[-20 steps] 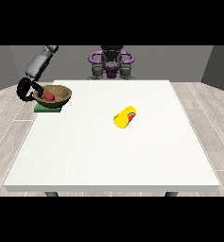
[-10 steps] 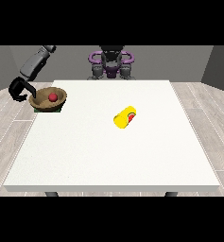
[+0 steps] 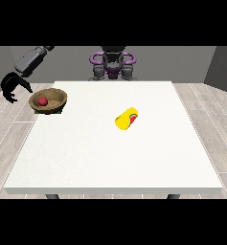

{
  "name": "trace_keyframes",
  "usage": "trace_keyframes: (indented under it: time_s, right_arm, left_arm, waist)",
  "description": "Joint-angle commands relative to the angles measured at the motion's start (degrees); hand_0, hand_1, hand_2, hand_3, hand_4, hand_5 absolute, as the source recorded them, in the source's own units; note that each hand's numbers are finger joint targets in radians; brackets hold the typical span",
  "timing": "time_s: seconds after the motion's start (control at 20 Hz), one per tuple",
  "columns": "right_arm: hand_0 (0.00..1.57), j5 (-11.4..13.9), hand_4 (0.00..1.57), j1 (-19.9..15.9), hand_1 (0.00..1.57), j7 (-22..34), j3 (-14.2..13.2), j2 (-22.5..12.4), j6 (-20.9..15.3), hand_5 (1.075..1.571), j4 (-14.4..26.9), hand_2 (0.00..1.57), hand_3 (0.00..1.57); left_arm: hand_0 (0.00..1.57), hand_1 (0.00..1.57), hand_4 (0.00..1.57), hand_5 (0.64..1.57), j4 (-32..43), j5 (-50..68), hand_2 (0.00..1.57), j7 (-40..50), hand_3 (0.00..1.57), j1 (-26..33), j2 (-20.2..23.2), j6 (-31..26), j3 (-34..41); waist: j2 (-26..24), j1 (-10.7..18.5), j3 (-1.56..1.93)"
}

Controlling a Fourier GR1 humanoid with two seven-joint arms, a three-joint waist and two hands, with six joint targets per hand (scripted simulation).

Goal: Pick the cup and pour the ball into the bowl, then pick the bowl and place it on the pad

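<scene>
A brown bowl (image 3: pixel 49 99) with a red ball (image 3: pixel 42 101) in it rests on a dark green pad (image 3: pixel 60 110) at the table's far left. The hand at the view's left (image 3: pixel 12 88) hovers beyond the table's left edge, apart from the bowl, open and holding nothing. A yellow cup (image 3: pixel 126 118) lies on its side near the table's middle, the red picture on its wall facing the view's right. No hand shows at the view's right.
The white table (image 3: pixel 115 158) spreads wide in front of the bowl and the cup. The robot's purple and grey torso (image 3: pixel 113 64) stands behind the far edge. Grey floor surrounds the table.
The hand at the view's left has let go of the bowl and drawn back to the left, off the table's edge. The bowl stays on the pad; the cup has not moved.
</scene>
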Motion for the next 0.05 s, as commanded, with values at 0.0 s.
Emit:
trace_keyframes:
  time_s: [0.0]
  right_arm:
    - [0.13, -1.0, 0.0, -1.6, 0.13, 4.1, -0.5, -3.2, 2.7, 1.467, 0.0, 0.28, 0.38]
  left_arm:
    - [0.0, 0.0, 0.0, 1.515, 0.4, -0.1, 0.0, -0.7, 0.0, 2.2, -1.3, -1.3, -0.8]
  waist:
    - [-2.7, 0.5, -0.04]
